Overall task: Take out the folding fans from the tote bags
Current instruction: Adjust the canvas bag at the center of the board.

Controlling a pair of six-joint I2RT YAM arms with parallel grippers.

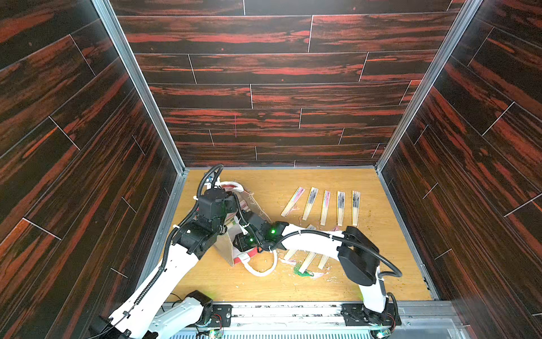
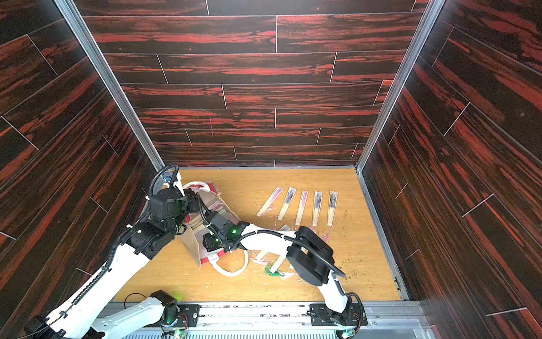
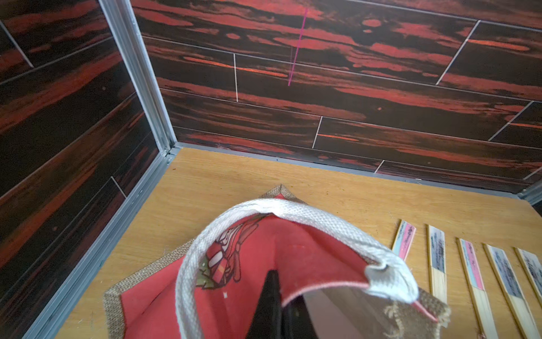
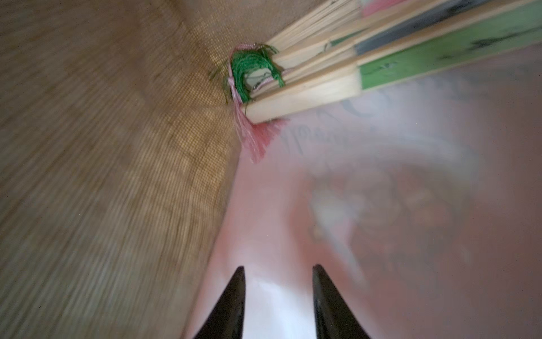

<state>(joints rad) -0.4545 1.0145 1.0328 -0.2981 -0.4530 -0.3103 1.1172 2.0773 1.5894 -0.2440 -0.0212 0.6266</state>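
Note:
The tote bag (image 1: 224,249) (image 2: 192,243), tan burlap with red side panels, stands open at the table's left in both top views. My left gripper (image 3: 281,296) is shut on the rim of a red side panel (image 3: 293,258), beside a white rope handle (image 3: 293,214). My right gripper (image 4: 278,268) is inside the bag, open with nothing between its fingers. Ahead of it several folding fans (image 4: 381,67) lie bundled in the bag's corner, with a green tassel (image 4: 252,70) and a pink tassel (image 4: 252,138). Several more fans (image 1: 325,207) lie in a row on the table at the back right.
More fans (image 1: 308,259) and a green tassel (image 1: 302,271) lie partly under my right arm (image 1: 316,237). The bag's second handle (image 1: 261,268) rests on the table. The dark left wall (image 1: 88,176) stands close beside the bag. A metal rail (image 1: 293,311) runs along the front edge.

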